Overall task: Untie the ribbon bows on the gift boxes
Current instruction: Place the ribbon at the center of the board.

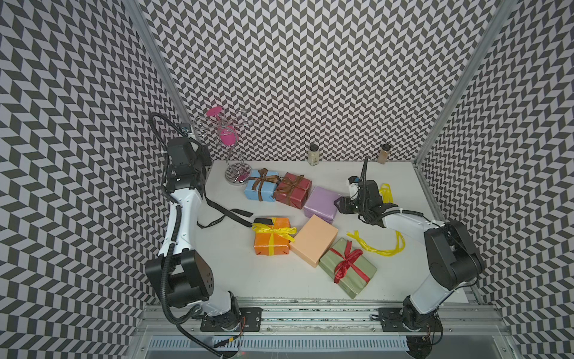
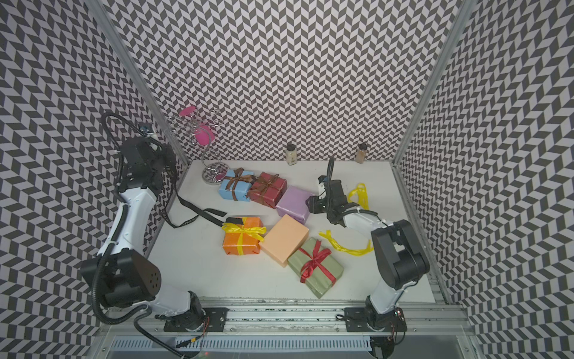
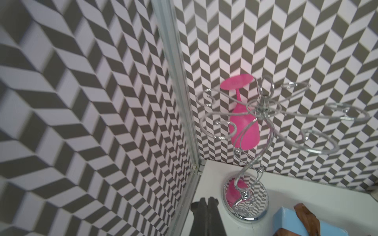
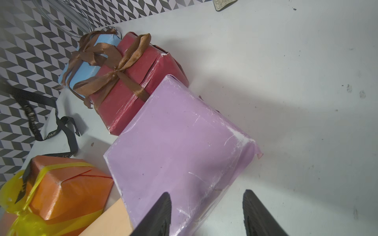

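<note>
Black ribbon (image 1: 242,213), lettered in white, is clamped in the fully closed left gripper (image 3: 205,212), held high by the rear left corner. Its long axis is slanted from there down towards the middle of the table (image 1: 236,273), where one end is laid on the orange box (image 1: 264,248) beside a tied yellow bow (image 1: 273,230). Nothing is gripped by the right gripper (image 4: 207,193): its jaws are parted halfway at the edge of the bare lilac box (image 1: 320,203).

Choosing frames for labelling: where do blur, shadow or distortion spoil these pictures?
Left wrist view: wall smeared by blur. Right wrist view: a broad shadow crosses the table beside the lilac box. Both top views: wide-angle lens splays the corner posts.
</note>
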You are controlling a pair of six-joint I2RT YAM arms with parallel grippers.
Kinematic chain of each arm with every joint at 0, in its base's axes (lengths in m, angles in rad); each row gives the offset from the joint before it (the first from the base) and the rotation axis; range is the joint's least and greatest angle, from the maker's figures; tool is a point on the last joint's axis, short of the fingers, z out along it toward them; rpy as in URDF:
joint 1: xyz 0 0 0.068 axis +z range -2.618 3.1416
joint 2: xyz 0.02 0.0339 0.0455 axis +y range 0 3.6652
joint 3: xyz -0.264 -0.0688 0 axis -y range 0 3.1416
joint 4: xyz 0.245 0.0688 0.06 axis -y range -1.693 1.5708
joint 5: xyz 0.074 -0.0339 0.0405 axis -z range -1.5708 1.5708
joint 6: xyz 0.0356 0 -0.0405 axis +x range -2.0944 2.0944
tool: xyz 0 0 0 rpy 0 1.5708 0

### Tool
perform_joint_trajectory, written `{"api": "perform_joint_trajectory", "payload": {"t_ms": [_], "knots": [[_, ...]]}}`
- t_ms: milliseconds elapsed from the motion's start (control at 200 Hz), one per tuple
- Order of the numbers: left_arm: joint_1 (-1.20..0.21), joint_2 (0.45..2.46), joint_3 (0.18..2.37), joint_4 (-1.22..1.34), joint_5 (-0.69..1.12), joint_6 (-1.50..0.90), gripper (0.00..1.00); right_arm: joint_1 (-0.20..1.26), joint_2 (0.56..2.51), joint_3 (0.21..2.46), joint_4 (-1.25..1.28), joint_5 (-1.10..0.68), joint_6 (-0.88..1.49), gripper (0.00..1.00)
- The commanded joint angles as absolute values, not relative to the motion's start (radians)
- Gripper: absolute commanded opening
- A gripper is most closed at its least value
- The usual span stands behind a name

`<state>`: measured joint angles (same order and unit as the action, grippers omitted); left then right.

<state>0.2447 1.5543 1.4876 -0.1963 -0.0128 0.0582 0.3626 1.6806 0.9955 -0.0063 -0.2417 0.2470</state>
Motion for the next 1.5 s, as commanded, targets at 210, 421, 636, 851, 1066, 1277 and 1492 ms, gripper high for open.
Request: {"api": "perform_joint_trajectory", "payload": {"t_ms": [210, 421, 636, 851, 1066, 1277, 1492], "knots": [[0.25, 1.797, 1.531, -0.314, 0.191, -0.041, 0.0, 0.38, 1.565, 0.971, -0.016, -0.234, 0.217, 0.56], [0.249, 1.881, 1.522, -0.307, 0.177, -0.066, 0.0, 0.388, 1.519, 0.956, -0.027, -0.241, 0.208, 0.56], [0.235, 1.913, 1.563, -0.44, 0.058, -0.055, 0.51, 0.392, 1.479, 0.944, -0.055, -0.232, 0.207, 0.57], [0.128, 1.751, 1.494, -0.434, 0.031, -0.046, 0.7, 0.403, 1.422, 0.907, -0.075, -0.231, 0.23, 0.56], [-0.166, 1.457, 1.225, -0.295, 0.065, -0.13, 0.73, 0.473, 1.329, 0.857, -0.138, -0.156, 0.282, 0.55], [-0.358, 1.248, 0.936, -0.122, 0.115, -0.231, 0.7, 0.577, 1.133, 0.766, -0.271, -0.014, 0.378, 0.53], [-0.529, 1.173, 0.804, -0.098, 0.066, -0.26, 0.7, 0.714, 0.999, 0.634, -0.385, 0.065, 0.536, 0.51]]}}
